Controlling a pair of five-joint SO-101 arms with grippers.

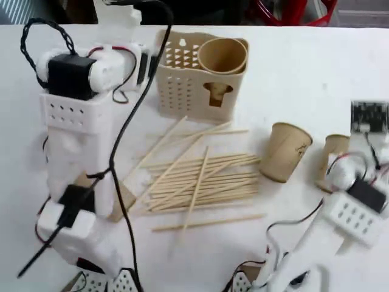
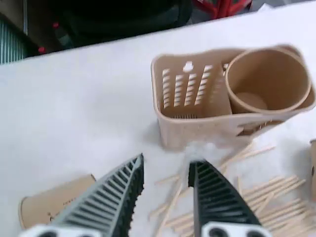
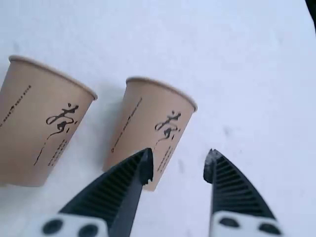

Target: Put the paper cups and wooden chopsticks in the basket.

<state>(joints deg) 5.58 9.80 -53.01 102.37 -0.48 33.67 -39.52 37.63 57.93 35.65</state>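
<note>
Right wrist view puts the right gripper (image 3: 177, 160), jaws apart, near a paper cup (image 3: 153, 123) lying on its side on the table (image 3: 247, 49) beside a second cup (image 3: 39, 128); best to straddle it squarely, then close gently lest it crush.

A white table (image 1: 316, 61) takes up nearly the whole scene. Its top is matt and evenly lit, with only soft, pale shadows on it. Its far edge runs straight across the high view, and past that edge the room is dark. In that darkness, toward the far right, is some red curved tubing (image 1: 295, 19), too cut off to name, and beside it at the corner is a grey patch (image 1: 361, 12). At the far left corner there is a pale slatted surface (image 1: 13, 9). The left wrist view catches a greenish ribbed panel (image 2: 10, 42) next to a bulky black shape (image 2: 123, 17) behind the table.
</note>
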